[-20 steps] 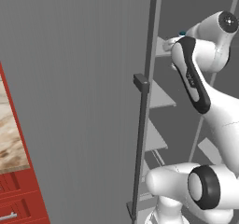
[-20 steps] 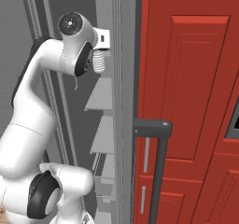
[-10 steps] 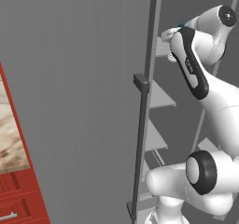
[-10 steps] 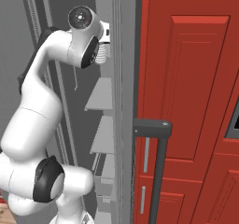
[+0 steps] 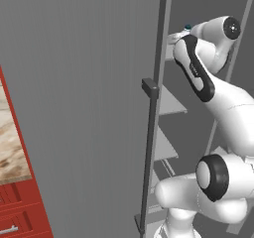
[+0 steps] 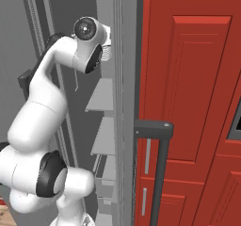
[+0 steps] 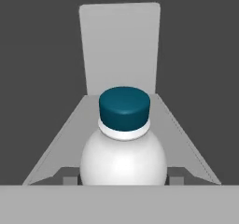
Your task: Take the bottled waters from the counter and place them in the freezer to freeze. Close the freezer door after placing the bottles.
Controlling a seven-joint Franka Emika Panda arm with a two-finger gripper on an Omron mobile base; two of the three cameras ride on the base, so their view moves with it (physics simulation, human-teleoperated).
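A bottled water (image 7: 123, 143) with a dark teal cap and pale body stands upright in my gripper (image 7: 122, 178), which is shut on its sides. Under it lies a pale grey shelf (image 7: 56, 157) of the freezer (image 5: 198, 4). In the left base view my arm reaches high into the freezer, and the bottle's teal cap (image 5: 187, 27) peeks out above the hand. The freezer door (image 5: 84, 98) stands wide open, its long dark bar handle (image 5: 148, 152) facing the camera. A strip of the counter (image 5: 11, 143) shows at the far left.
Pale inner shelves (image 6: 101, 95) step down below my hand. A grey panel edge (image 6: 124, 102) with a dark handle (image 6: 159, 168) stands right of the arm, with red cabinet fronts (image 6: 193, 79) beyond it. Red drawers (image 5: 20, 217) sit under the counter.
My hand has risen a little and moved deeper into the freezer with the bottle. The elbow has swung upward. The door has not moved.
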